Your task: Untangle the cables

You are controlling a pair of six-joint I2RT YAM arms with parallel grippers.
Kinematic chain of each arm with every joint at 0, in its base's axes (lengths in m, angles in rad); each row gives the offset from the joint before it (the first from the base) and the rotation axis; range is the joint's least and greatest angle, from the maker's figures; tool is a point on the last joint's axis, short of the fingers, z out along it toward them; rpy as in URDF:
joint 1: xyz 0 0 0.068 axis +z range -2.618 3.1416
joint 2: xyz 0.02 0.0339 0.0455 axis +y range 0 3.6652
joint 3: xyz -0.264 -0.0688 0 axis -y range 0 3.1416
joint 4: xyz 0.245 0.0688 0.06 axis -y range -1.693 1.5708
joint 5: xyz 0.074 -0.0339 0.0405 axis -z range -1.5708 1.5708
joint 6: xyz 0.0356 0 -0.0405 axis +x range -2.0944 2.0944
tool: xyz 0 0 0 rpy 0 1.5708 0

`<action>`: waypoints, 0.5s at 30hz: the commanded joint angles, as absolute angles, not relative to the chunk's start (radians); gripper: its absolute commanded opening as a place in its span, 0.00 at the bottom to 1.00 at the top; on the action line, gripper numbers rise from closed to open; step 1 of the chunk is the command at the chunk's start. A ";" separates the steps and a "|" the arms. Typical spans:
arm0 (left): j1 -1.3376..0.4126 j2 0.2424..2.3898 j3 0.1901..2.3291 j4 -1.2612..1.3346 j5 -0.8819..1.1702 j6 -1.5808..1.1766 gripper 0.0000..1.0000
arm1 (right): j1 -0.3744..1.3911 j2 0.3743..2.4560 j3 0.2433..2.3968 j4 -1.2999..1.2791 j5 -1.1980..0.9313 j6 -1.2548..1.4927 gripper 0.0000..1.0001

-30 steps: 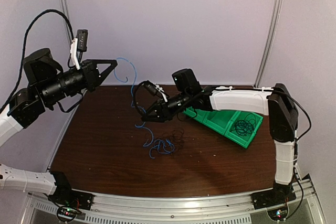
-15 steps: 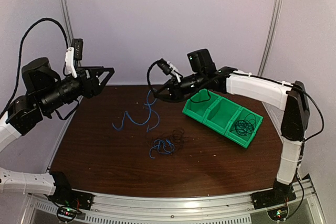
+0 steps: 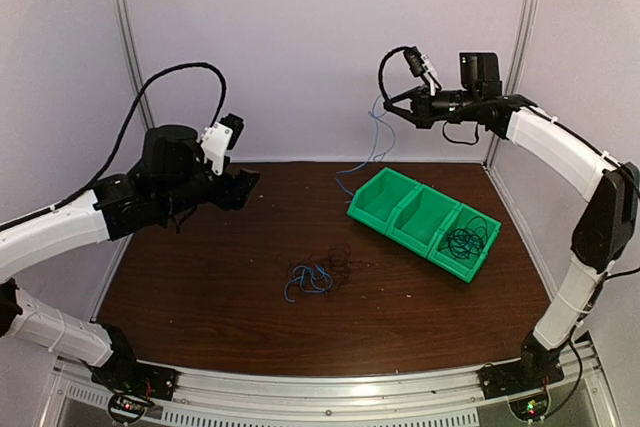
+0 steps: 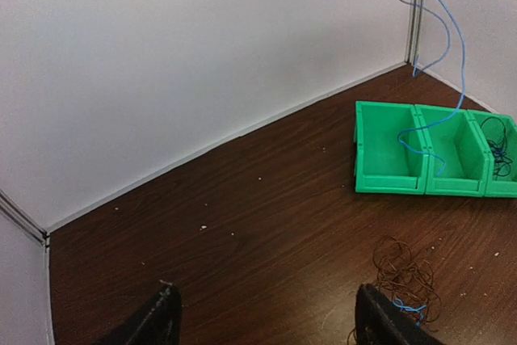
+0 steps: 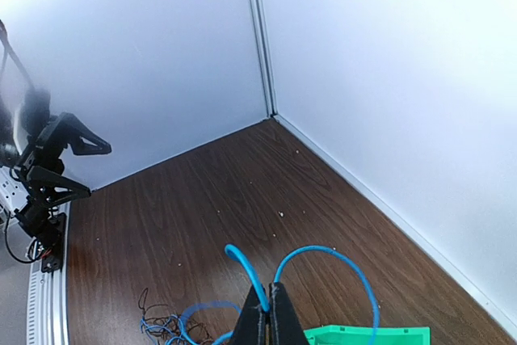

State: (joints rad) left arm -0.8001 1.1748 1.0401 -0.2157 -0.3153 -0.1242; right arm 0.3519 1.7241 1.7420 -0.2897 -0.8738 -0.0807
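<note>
Blue cable (image 3: 376,143) pinched in raised right gripper (image 3: 388,107), hanging near green bin (image 3: 372,213), left gripper (image 4: 265,305) spread, empty.

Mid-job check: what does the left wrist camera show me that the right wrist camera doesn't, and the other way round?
Only left wrist: the green bin with all three compartments, and a black cable coil in one end compartment. Only right wrist: the right end effector, tips closed, pinching the blue cable up close. Both: that blue cable, part of the bin, the tangled pile on the table, and the open left end effector.
</note>
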 commanded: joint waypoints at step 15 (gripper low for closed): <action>-0.652 1.129 0.828 0.137 -0.351 -0.072 0.75 | 0.136 1.594 1.505 -0.290 -0.879 -0.101 0.00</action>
State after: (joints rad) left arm -0.6518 1.1587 0.8345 0.0395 -0.3607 -0.0578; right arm 0.1787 1.6512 1.5425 -0.3000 -0.8726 -0.0834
